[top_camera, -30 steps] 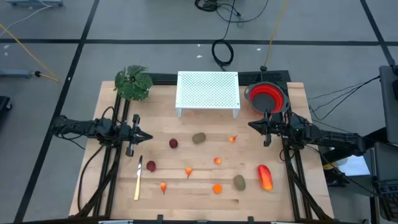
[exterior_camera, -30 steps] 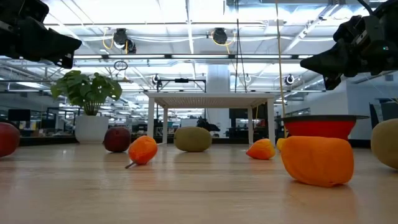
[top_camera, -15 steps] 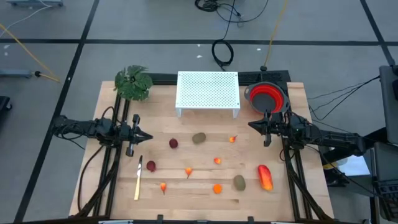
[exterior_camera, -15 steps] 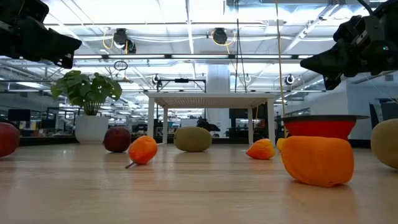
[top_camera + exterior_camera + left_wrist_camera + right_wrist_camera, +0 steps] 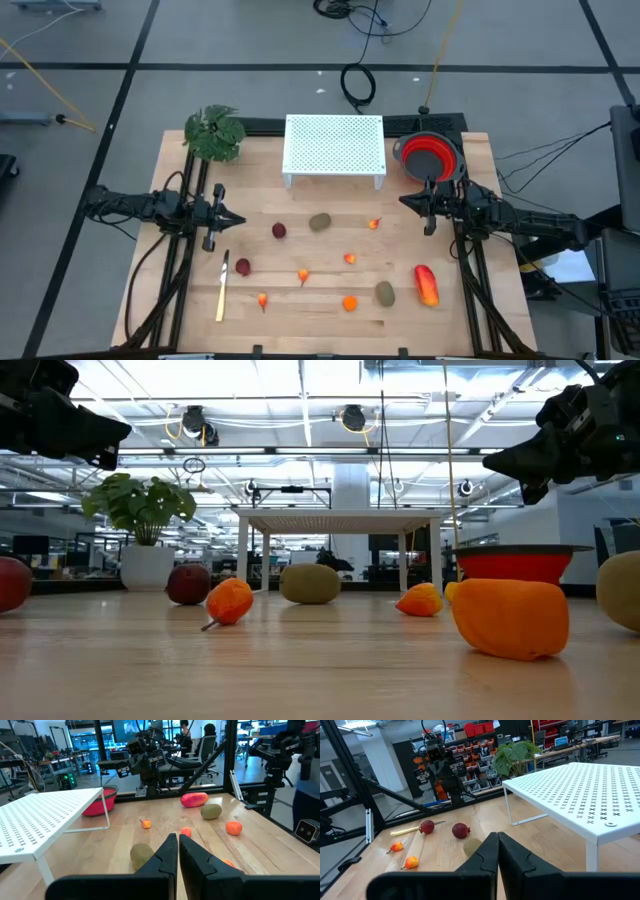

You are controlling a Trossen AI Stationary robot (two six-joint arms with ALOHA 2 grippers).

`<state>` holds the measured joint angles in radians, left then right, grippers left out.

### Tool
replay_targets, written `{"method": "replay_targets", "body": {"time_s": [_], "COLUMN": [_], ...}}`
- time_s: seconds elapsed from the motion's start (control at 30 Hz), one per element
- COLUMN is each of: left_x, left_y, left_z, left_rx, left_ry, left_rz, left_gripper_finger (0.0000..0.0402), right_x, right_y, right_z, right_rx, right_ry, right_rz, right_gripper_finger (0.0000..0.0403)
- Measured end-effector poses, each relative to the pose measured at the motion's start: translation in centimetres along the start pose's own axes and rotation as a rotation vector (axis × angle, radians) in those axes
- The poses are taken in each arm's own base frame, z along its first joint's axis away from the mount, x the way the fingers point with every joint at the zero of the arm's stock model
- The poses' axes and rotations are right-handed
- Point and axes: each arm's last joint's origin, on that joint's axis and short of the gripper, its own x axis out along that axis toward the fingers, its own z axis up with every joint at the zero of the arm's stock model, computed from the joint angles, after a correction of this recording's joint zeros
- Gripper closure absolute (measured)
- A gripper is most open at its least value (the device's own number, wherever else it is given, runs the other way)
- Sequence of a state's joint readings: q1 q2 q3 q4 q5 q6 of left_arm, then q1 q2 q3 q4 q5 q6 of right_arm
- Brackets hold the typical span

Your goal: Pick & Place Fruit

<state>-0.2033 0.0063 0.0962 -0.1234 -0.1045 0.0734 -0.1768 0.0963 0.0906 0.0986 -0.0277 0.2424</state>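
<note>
Wooden tabletop seen from above, described left to right. Left gripper (image 5: pixel 238 219) hovers over the table's left side, fingers pressed together w/ nothing between them; a green plant (image 5: pixel 214 133) sits at the far corner behind it, and a pale-yellow knife (image 5: pixel 222 287) lies nearer the front edge. Fruit is scattered across the middle & front: two dark red balls (image 5: pixel 279 230), one just beside the knife tip; an olive-brown oval (image 5: pixel 320 222) mid-table; tiny orange pieces (image 5: pixel 349 303) dotted around; a second oval (image 5: pixel 385 293) a short way left of the elongated red-orange piece (image 5: pixel 427 285) at front right. White perforated stand (image 5: pixel 334 145) at the back centre, red bowl (image 5: pixel 430 157) to its right. Right gripper (image 5: pixel 403 201) hangs in front of the bowl, also closed & empty. No fruit is held yet. Likely risks: round pieces could roll off when nudged by closed fingers; the tiny ones may slip a grasp; the left arm could catch the knife reaching for the nearby ball.
</note>
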Motion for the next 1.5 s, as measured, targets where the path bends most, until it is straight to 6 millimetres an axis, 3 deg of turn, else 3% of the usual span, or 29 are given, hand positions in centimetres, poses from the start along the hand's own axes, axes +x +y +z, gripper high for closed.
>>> {"method": "replay_targets", "body": {"time_s": [0.8, 1.07, 1.5], "left_x": [0.00, 0.00, 0.00], "left_y": [0.00, 0.00, 0.00], "left_z": [0.00, 0.00, 0.00], "left_rx": [0.000, 0.154, 0.158], "left_ry": [0.000, 0.000, 0.000], "left_rz": [0.000, 0.001, 0.001], "left_gripper_finger": [0.0382, 0.0382, 0.0382], "right_x": [0.00, 0.00, 0.00], "right_y": [0.00, -0.08, -0.05], "right_z": [0.00, 0.03, 0.12], "right_rx": [0.000, -0.055, -0.046], "right_ry": [0.000, -0.007, -0.016], "right_rz": [0.000, -0.026, -0.024], "right_gripper_finger": [0.0403, 0.0403, 0.0403]}}
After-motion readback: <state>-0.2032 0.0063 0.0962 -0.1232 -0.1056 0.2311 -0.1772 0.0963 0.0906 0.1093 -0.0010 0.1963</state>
